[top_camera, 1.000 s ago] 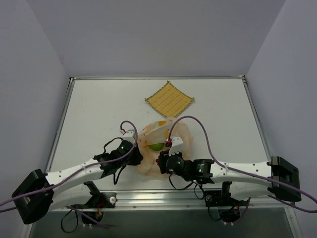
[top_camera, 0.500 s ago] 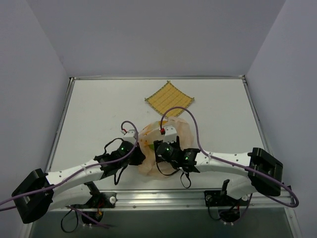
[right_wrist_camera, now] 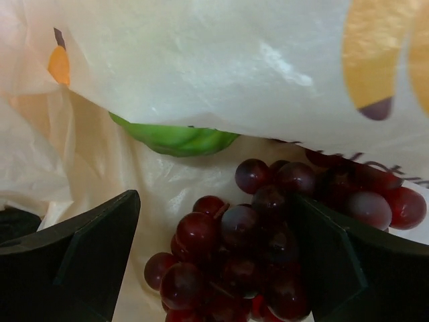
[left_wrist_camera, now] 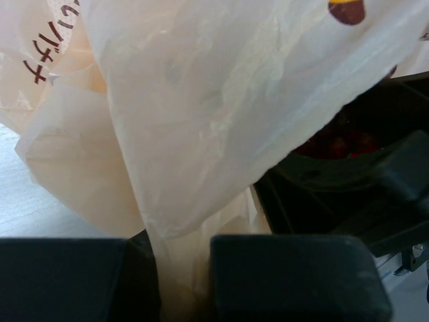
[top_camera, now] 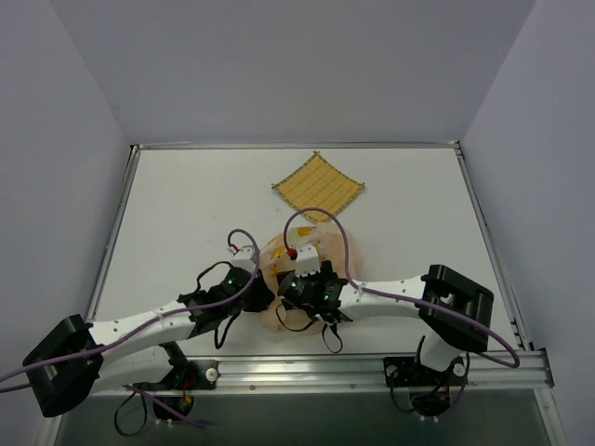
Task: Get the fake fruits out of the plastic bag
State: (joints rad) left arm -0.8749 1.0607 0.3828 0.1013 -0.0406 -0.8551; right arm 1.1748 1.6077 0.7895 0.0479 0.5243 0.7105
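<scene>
Top external, white table (top_camera: 186, 195), grey walls (top_camera: 279, 74), bag (top_camera: 271, 318)

We find bare room left of the grape bunch (right_wrist_camera: 248, 255); above it the plastic bag (right_wrist_camera: 221, 67) overhangs, half covering a green fruit (right_wrist_camera: 177, 139).

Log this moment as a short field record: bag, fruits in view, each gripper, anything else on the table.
bag: plastic bag, printed, on the table
fruits in view: grape bunch, one green fruit half under plastic, both inside the bag
left gripper: shut on a fold of the bag
right gripper: open, fingers either side of the grape bunch
other: yellow mat beyond the bag
</scene>
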